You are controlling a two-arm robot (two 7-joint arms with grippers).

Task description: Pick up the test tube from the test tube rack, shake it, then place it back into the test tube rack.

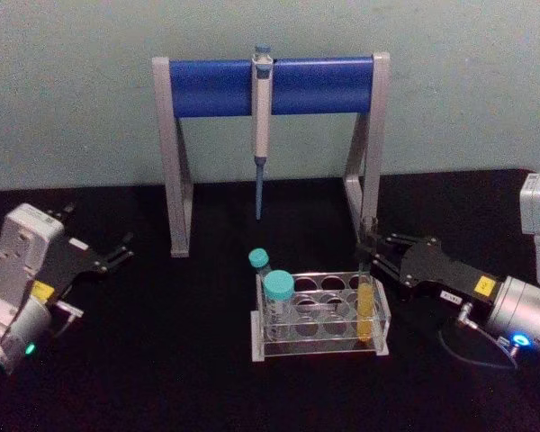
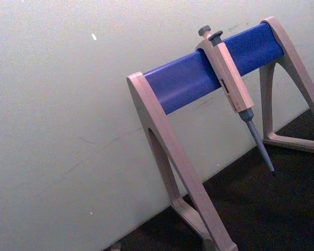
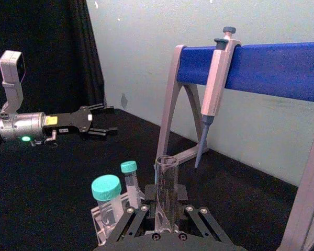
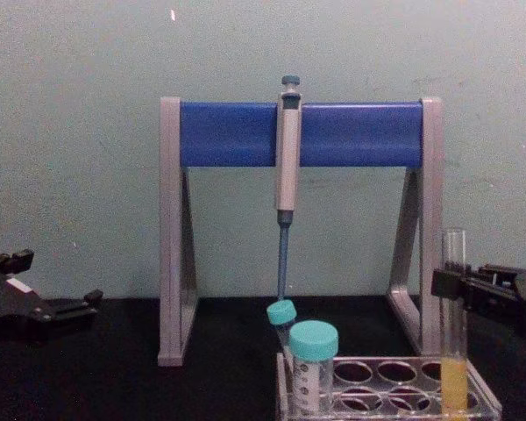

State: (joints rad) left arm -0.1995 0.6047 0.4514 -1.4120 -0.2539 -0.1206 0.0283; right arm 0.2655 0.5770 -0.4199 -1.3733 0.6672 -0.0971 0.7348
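The test tube (image 1: 366,309) stands upright in the right front hole of the test tube rack (image 1: 324,353), with yellow liquid in its lower part. My right gripper (image 1: 370,255) reaches in from the right at the height of the tube's upper part. Its fingers are closed on the glass, one on each side. In the right wrist view the test tube (image 3: 166,188) rises between the finger links. In the chest view the test tube (image 4: 453,351) sits in the test tube rack (image 4: 386,373) with a finger beside it. My left gripper (image 1: 119,252) rests open at the far left.
Two teal-capped tubes (image 1: 278,292) stand at the rack's left end. Behind the rack is a grey and blue pipette stand (image 1: 270,85) with a pipette (image 1: 261,126) hanging tip down. The table is covered in black cloth, and a pale wall lies behind.
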